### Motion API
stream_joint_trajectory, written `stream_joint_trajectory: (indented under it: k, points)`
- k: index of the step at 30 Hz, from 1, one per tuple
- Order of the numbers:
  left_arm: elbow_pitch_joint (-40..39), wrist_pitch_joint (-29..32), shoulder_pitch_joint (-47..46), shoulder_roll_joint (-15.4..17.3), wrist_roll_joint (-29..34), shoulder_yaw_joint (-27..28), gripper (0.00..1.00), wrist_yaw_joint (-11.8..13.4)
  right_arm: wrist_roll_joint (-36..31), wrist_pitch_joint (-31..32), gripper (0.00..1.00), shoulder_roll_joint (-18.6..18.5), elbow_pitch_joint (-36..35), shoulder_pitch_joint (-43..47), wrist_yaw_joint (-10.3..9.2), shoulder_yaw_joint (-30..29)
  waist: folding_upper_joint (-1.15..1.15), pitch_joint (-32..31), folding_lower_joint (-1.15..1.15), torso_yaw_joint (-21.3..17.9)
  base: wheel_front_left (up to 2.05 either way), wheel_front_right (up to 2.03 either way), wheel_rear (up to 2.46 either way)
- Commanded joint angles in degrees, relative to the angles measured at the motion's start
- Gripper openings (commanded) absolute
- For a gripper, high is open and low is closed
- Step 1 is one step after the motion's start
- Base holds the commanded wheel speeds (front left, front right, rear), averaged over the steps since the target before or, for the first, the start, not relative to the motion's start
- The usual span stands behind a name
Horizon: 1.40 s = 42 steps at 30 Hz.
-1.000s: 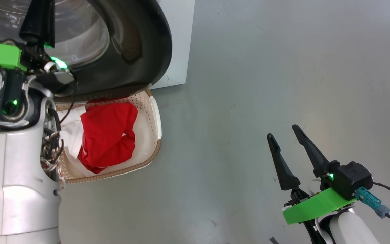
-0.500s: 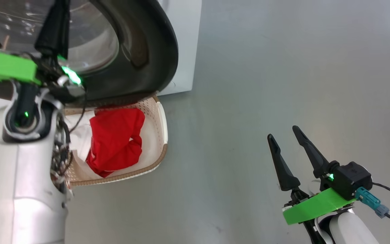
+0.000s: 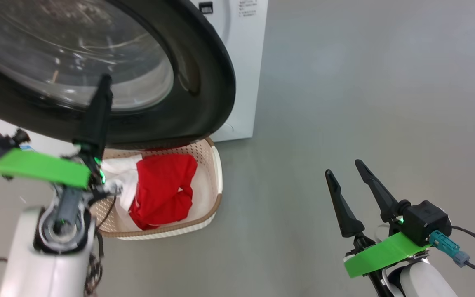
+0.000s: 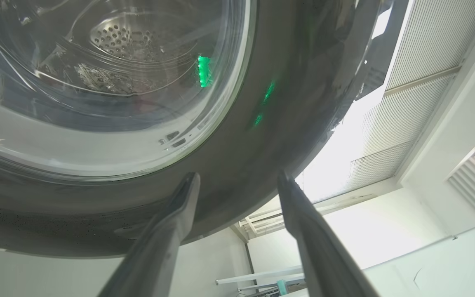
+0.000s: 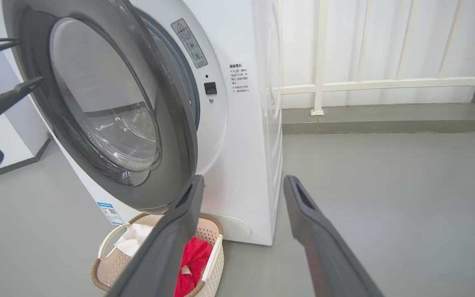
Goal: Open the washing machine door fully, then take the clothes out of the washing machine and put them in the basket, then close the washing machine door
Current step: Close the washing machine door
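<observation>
Slippage could leave the round, glossy black-framed glass door (image 3: 204, 82) ajar if the left gripper (image 4: 237, 181), fingers spread and empty, pushes its rim; the right gripper (image 3: 343, 167) hangs parted.

- Big white box-shaped washing machine (image 5: 245, 144): plain white, small blue label (image 5: 108, 212).
- Large round washing machine door (image 3: 204, 82): glossy black frame, clear glass centre.
- Soft fabric clothes (image 3: 163, 185): bright red, white parts.
- Small plastic basket (image 3: 209, 161): cream-white, dotted with holes, brown woven-look rim.
- Smooth floor (image 3: 344, 82): grey.
</observation>
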Motion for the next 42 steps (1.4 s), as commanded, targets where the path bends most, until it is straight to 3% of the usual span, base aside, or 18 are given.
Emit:
stream_joint_trajectory:
  k: [1,9,15,28,42]
  points:
    - [-2.7,-0.8,1.5,2.5,2.4,0.7,1.0,-0.4,-0.2,-0.4,1.0,-0.1,-1.1,0.2,0.28,1.2,0.0,-1.9,0.0,1.4,0.0,0.0,0.0]
    - [-9.2,-9.4,11.6,7.1,19.6,-4.2,1.0,0.0,-0.2,-0.4,1.0,-0.1,-0.4,1.4,0.28,0.9,0.0,-5.9,0.0,3.0,0.0,0.0,0.0]
    - [-13.2,-16.8,18.7,9.7,32.3,-6.6,1.0,3.5,-0.5,-0.4,1.0,-0.1,0.2,3.1,0.28,-0.5,0.0,-9.3,0.0,3.6,0.0,0.0,0.0]
    - [-19.2,-22.9,29.3,11.5,45.8,-8.0,1.0,10.0,-2.3,-0.4,1.0,-0.1,-0.5,5.4,0.28,-2.3,0.0,-12.4,0.0,3.8,0.0,0.0,0.0]
    - [-21.2,-24.1,35.7,9.7,53.6,-6.0,1.0,14.2,-3.5,-0.4,1.0,-0.1,-1.6,7.8,0.28,-4.0,0.0,-14.1,0.0,3.1,0.0,0.0,0.0]
